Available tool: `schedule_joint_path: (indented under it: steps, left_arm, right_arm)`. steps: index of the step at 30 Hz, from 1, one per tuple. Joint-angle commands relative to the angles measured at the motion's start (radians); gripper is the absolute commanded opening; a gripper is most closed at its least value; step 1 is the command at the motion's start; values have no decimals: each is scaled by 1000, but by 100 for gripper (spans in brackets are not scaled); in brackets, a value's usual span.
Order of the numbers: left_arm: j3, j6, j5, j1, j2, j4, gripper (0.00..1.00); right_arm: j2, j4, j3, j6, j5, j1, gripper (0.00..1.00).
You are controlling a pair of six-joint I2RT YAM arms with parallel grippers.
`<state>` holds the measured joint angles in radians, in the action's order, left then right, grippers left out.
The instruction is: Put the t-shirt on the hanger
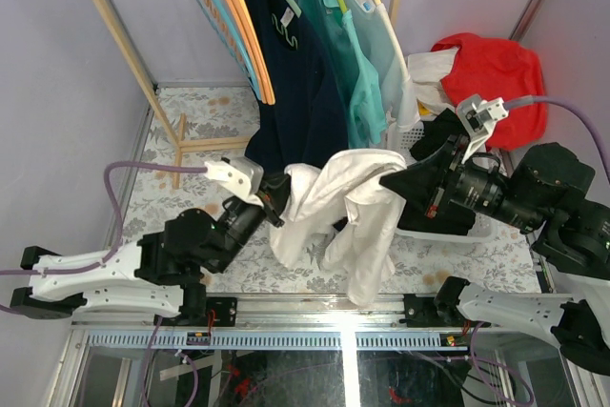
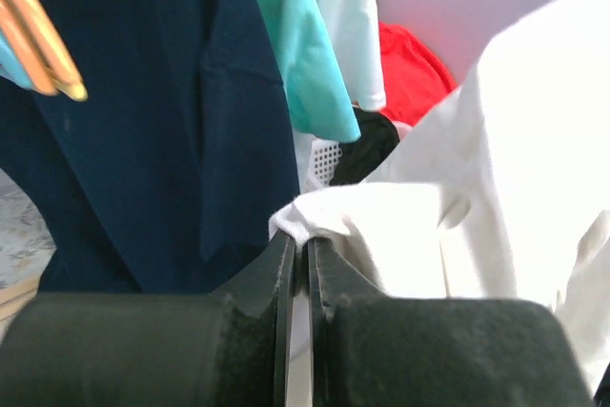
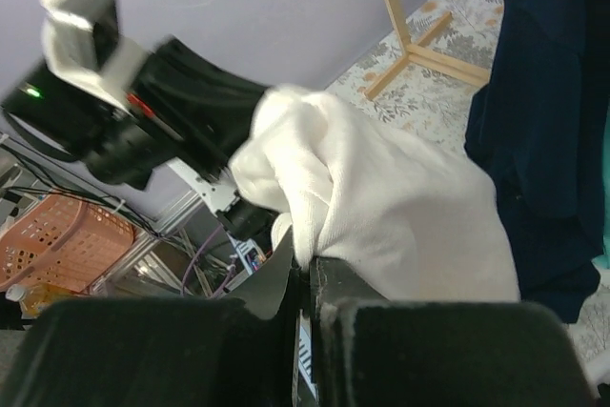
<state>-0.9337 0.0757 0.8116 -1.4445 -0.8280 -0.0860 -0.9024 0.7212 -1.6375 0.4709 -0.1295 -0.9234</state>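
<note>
Both pincers are pressed together on the t-shirt (image 1: pixel 335 205): a bunched edge is pinched by the left gripper (image 2: pixel 298 243), another fold by the right gripper (image 3: pixel 306 266). The cloth is held up between them above the table (image 1: pixel 243 275), in front of the hung navy shirt (image 1: pixel 295 92).

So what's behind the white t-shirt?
The navy shirt and teal shirt hang behind the t-shirt. The navy shirt's lower edge and part of the white basket are covered.
</note>
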Motion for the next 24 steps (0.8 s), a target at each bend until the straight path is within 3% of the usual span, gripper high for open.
schedule_joint_path:
  steps: [1, 13, 16, 21, 24]
  left_arm:
    - [-150, -41, 99, 8, -30, 236, 0]
    - [-384, 24, 167, 7, -100, 354, 0]
    - [-422, 1, 157, 7, -130, 409, 0]
    - [-444, -68, 129, 8, -160, 495, 0]
    - [-458, -107, 125, 8, -179, 544, 0]
  right_arm:
    - [19, -66, 69, 17, 48, 0, 0]
    - [-13, -140, 230, 13, 98, 1, 0]
    - [-7, -127, 280, 14, 113, 0, 12]
    - [7, -57, 349, 23, 167, 1, 64]
    - [14, -21, 359, 22, 160, 1, 72]
